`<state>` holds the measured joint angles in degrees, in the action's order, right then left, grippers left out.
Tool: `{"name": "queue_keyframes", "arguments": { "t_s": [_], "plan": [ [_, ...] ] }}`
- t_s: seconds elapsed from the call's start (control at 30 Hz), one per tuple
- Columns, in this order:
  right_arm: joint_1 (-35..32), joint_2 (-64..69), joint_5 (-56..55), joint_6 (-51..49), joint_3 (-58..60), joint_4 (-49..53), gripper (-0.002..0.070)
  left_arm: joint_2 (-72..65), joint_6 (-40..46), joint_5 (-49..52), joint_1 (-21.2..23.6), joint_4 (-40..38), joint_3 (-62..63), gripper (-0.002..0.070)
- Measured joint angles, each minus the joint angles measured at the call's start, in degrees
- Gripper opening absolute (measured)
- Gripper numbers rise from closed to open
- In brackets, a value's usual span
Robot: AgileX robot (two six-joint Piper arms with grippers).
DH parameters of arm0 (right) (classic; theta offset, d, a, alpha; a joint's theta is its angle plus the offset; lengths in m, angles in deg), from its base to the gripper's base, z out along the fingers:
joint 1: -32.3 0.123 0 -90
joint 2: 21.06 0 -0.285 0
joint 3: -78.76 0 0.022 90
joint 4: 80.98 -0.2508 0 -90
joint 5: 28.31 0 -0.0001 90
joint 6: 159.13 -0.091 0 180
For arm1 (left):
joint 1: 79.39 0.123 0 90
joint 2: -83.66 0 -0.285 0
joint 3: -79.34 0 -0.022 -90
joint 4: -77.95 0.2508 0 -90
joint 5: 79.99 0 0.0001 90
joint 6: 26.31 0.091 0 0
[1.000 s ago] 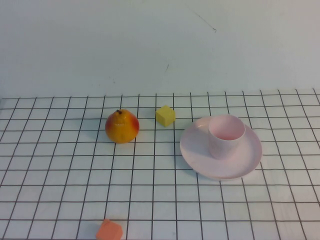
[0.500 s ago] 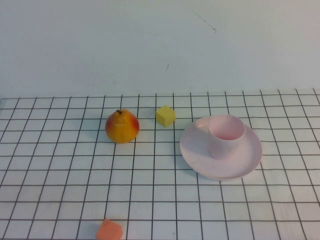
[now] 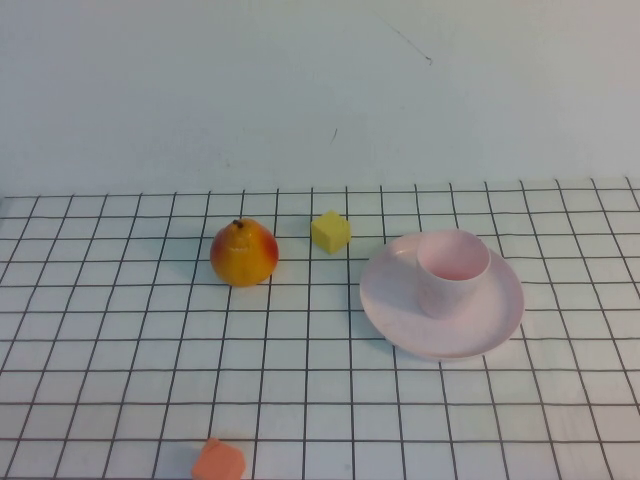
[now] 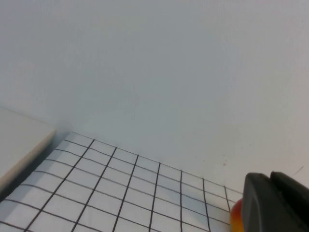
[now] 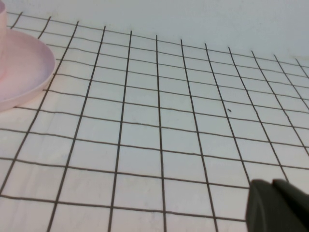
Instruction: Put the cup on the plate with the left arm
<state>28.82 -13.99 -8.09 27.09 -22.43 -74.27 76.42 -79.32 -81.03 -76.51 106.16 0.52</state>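
The pale pink cup (image 3: 453,268) stands upright on the pale pink plate (image 3: 486,326), right of the table's middle in the high view. Neither arm shows in the high view. My left gripper (image 4: 269,176) shows only in the left wrist view, its fingers closed together and empty, held back from the table with the pear (image 4: 235,215) just beyond it. My right gripper (image 5: 272,182) shows in the right wrist view, fingers closed together and empty, well above the grid cloth. The plate's rim (image 5: 29,72) and a sliver of the cup (image 5: 2,43) lie at that view's edge.
A yellow-red pear (image 3: 243,253) stands left of the plate, with a yellow cube (image 3: 331,231) between them, further back. An orange piece (image 3: 219,462) lies at the front edge. A white wall rises behind the grid cloth. A beige ledge (image 4: 19,145) borders the cloth in the left wrist view.
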Motion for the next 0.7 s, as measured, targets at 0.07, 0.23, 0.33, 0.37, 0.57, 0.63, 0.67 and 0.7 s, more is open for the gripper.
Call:
{"name": "queue_keyframes", "arguments": {
  "t_s": [0.07,0.23,0.33,0.37,0.57,0.63,0.67,0.7],
  "plan": [
    [0.0,0.0,0.0,0.0,0.0,0.0,-0.0002,0.0,-0.38,-1.43,0.0,0.0,0.0,-0.0001],
    [0.0,0.0,0.0,0.0,0.0,0.0,-0.0002,0.09,1.8,-9.05,-1.0,1.08,0.0,-0.0001],
    [0.0,0.0,0.0,0.0,0.0,0.0,-0.0002,0.13,10.19,-11.01,-3.16,-5.2,0.0,-0.0001],
    [0.0,0.0,0.0,0.0,0.0,0.0,-0.0002,0.13,14.11,-10.71,-4.06,-8.62,0.0,-0.0001],
    [0.0,0.0,0.0,0.0,0.0,0.0,-0.0002,0.13,38.74,2.13,-8.44,-25.86,0.0,-0.0001],
    [0.0,0.0,0.0,0.0,0.0,0.0,-0.0002,0.13,42.23,9.75,-9.06,-28.21,0.0,-0.0001],
    [0.0,0.0,0.0,0.0,0.0,0.0,-0.0002,0.13,43.21,13.54,-9.06,-29.02,0.0,-0.0001],
    [0.0,0.0,0.0,0.0,0.0,0.0,-0.0002,0.13,43.62,16.83,-8.91,-30.12,0.0,-0.0001]
  ]
}}
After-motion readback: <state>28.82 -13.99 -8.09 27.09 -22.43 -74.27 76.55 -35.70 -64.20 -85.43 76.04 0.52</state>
